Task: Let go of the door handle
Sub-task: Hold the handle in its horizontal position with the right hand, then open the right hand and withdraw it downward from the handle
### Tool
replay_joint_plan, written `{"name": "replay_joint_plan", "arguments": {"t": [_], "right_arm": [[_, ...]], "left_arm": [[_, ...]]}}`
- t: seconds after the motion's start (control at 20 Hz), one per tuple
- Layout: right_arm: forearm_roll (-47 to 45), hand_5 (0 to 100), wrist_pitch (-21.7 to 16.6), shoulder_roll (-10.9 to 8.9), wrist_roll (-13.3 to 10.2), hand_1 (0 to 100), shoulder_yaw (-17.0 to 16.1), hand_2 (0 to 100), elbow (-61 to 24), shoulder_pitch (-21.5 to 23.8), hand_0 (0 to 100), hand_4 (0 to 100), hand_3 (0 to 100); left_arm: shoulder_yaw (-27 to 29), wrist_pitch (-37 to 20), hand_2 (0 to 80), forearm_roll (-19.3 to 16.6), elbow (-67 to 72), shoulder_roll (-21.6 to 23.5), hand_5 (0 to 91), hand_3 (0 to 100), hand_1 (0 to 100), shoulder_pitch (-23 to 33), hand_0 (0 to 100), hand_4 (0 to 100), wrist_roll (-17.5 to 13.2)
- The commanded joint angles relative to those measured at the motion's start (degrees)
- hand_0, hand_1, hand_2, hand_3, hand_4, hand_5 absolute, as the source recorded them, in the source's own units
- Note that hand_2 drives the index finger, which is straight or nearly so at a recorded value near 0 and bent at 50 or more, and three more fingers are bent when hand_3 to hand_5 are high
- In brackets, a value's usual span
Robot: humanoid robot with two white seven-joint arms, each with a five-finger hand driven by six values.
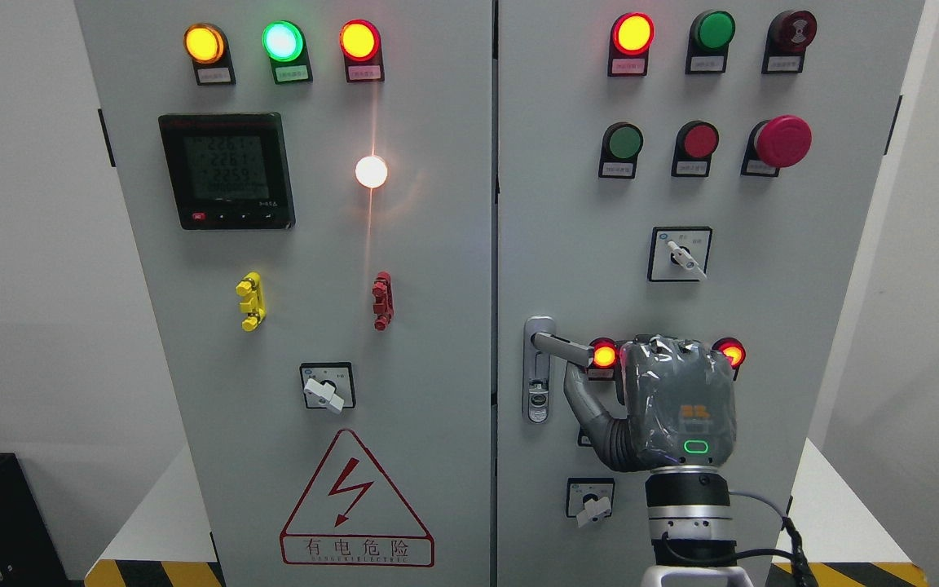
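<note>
The right robot hand (665, 399), grey and plastic-wrapped, is raised against the grey electrical cabinet's right door (681, 285). Its thumb reaches toward the silver lever door handle (561, 346), but whether it grips is unclear.

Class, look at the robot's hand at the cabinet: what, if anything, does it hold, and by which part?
No clear hold: the right hand only has its thumb at the underside of the door handle's lever.

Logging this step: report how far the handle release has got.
Done: both cabinet doors look shut. In hand: the right hand is at the door handle, thumb just under the lever; whether it grips is unclear. Left: pull the hand clear of the handle.
</note>
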Motion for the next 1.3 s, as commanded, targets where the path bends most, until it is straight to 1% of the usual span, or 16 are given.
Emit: {"name": "replay_joint_plan", "arguments": {"t": [0.0, 0.8, 0.95, 1.25], "right_arm": [[0.0, 100, -0.1, 0.00, 0.0, 28, -0.2, 100, -0.1, 0.0, 49, 100, 100], [-0.1, 100, -0.4, 0.09, -0.3, 28, 0.3, 100, -0.7, 0.6, 49, 100, 100], [-0.1, 100, -0.4, 0.09, -0.8, 28, 0.4, 100, -0.7, 0.8, 50, 100, 100], [-0.1, 100, -1.3, 0.00, -1.6, 28, 0.5, 100, -1.0, 2.8, 50, 100, 100]], "left_arm": [[0.0, 0.0, 0.0, 0.0, 0.0, 0.0, 0.0, 0, 56, 1.1, 12, 0, 0.0], [0.0, 0.0, 0.0, 0.0, 0.0, 0.0, 0.0, 0, 56, 1.1, 12, 0, 0.0], [0.0, 0.0, 0.0, 0.0, 0.0, 0.0, 0.0, 0, 56, 1.1, 12, 0, 0.0], [0.0, 0.0, 0.0, 0.0, 0.0, 0.0, 0.0, 0, 56, 1.1, 12, 0, 0.0]]}}
